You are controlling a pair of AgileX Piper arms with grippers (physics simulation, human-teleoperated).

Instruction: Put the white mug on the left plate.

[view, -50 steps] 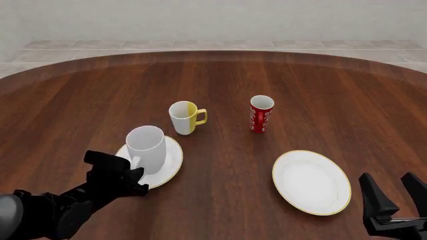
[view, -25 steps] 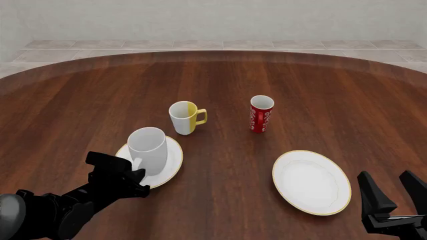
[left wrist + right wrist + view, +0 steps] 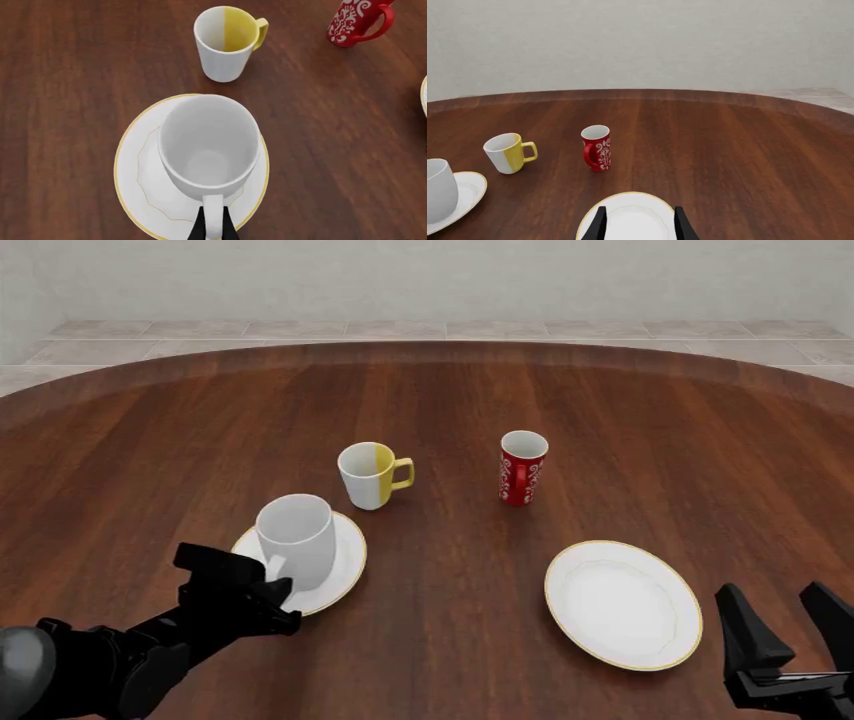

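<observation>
White mug (image 3: pixel 296 538) sits upright on left plate (image 3: pixel 344 565), handle toward the left gripper (image 3: pixel 267 600), whose fingertips (image 3: pixel 197 229) pinch the handle, clenched on it. Front view hides the plate's near-left edge behind gripper & mug; left wrist view shows the plate rim nearly whole, plus the mug's empty inside. Right plate (image 3: pixel 622 604) is cut off in right wrist view; right gripper (image 3: pixel 787 635) hangs released near it, jaws apart. Yellow-handled mug (image 3: pixel 370 475) & red cup (image 3: pixel 522 468) stand beyond. Vs 0.5 s ago: mug barely lower, rest unchanged.
</observation>
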